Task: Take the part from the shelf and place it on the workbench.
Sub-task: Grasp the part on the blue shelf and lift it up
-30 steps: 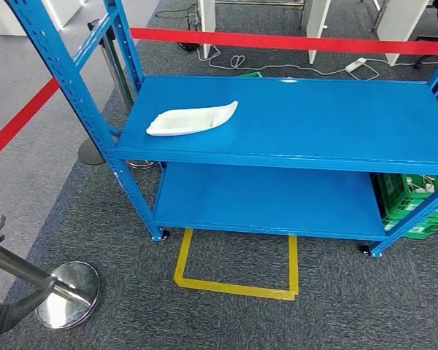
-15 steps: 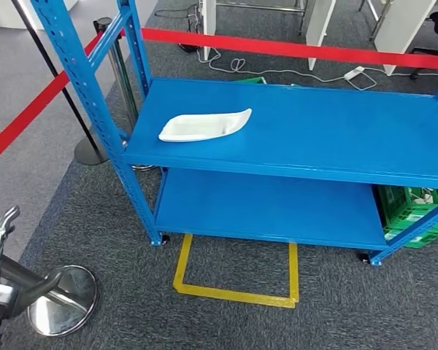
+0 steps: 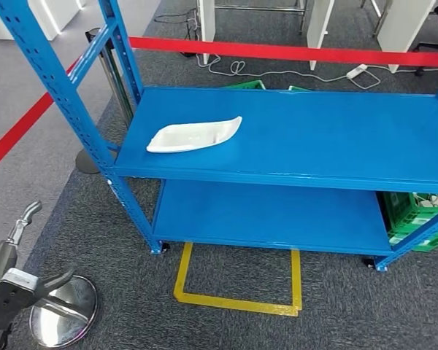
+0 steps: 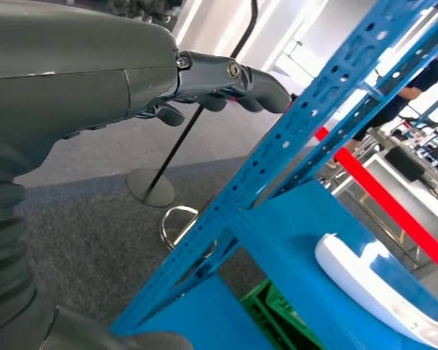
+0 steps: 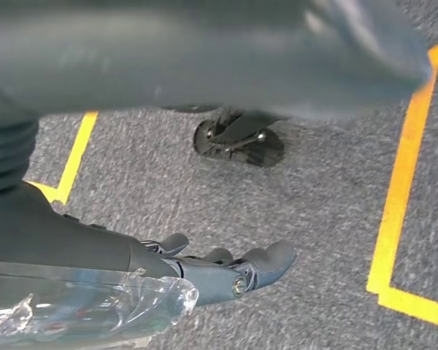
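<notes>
Since half a second ago the whole head view has shifted, so the camera has moved: the blue shelf sits slightly lower in the picture, and the left hand has risen further in from the seven o'clock corner.

The left hand holds nothing; its fingers are extended and slightly spread, touching no object, with the thumb apart. The right hand hangs above grey carpet with its fingers stretched out loosely and nothing in them; crinkled clear plastic lies along the wrist.

The white part lies flat on the top shelf board, toward ten o'clock of the board, near its left end.

A perforated blue upright stands between the left hand and the part. A chrome stanchion base rests just beside the hand, red barrier tape runs behind the shelf, yellow floor tape marks the carpet at six o'clock, and a green crate sits at four o'clock.
</notes>
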